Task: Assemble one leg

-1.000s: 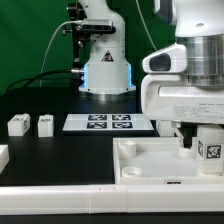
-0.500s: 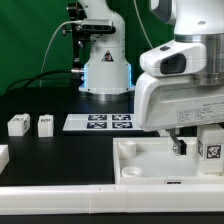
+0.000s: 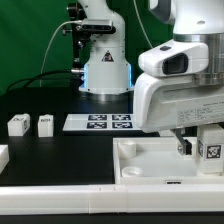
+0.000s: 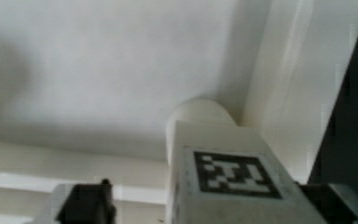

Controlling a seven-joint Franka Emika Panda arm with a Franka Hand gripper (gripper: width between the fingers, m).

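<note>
- White plastic fills most of my wrist feed: the leg (image 4: 229, 165) stands upright on the tray-like panel (image 4: 87, 80), with its black-and-white square marker facing the camera.
- In the exterior view the leg (image 3: 210, 152) is at the panel's (image 3: 150, 160) corner on the exterior view's right, inside the raised rim and directly under the arm's white hand.
- The gripper (image 3: 200, 150) is lowered around the leg. Its jaws look spread, not pinching.
- On the wrist feed I see one dark finger (image 4: 91, 200) standing apart from the leg, with a strip of white panel showing between them.
- The other side of the gripper (image 4: 202, 205) is only a dark edge at the frame's border, and I cannot tell whether it touches the leg.
- From the exterior view, that finger (image 3: 185, 147) hangs just beside the leg, and a gap is visible there too.
- Two more legs (image 3: 17, 125) (image 3: 45, 124) sit side by side on the black table (image 3: 60, 150), well apart from the panel, toward the exterior view's left.
- The marker board (image 3: 110, 123) lies flat on the table between those legs and the arm, just behind the panel's far rim.
</note>
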